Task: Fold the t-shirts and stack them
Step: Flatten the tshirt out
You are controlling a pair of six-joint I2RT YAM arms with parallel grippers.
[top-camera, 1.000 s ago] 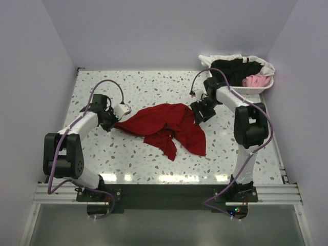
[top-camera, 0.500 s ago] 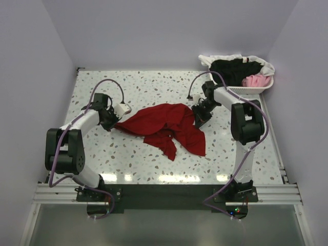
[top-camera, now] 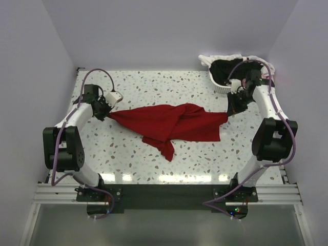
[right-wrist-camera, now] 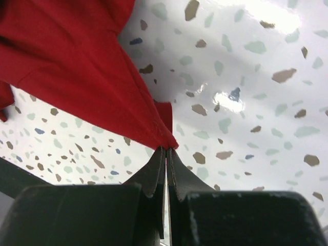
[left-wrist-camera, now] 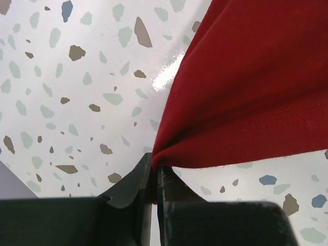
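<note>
From above, the dark red t-shirt (top-camera: 169, 123) lies on the speckled table (top-camera: 154, 87), drawn out in a band between the left gripper (top-camera: 106, 114) and the right gripper (top-camera: 228, 113). A black t-shirt (top-camera: 225, 70) and a white garment (top-camera: 215, 57) sit in the white basket (top-camera: 219, 88) at the far right corner.

In the left wrist view, the left gripper (left-wrist-camera: 154, 171) is pinched onto a bunched edge of the dark red t-shirt (left-wrist-camera: 246, 92).

In the right wrist view, the right gripper (right-wrist-camera: 166, 154) is clamped on a gathered corner of the dark red t-shirt (right-wrist-camera: 77, 56).
</note>
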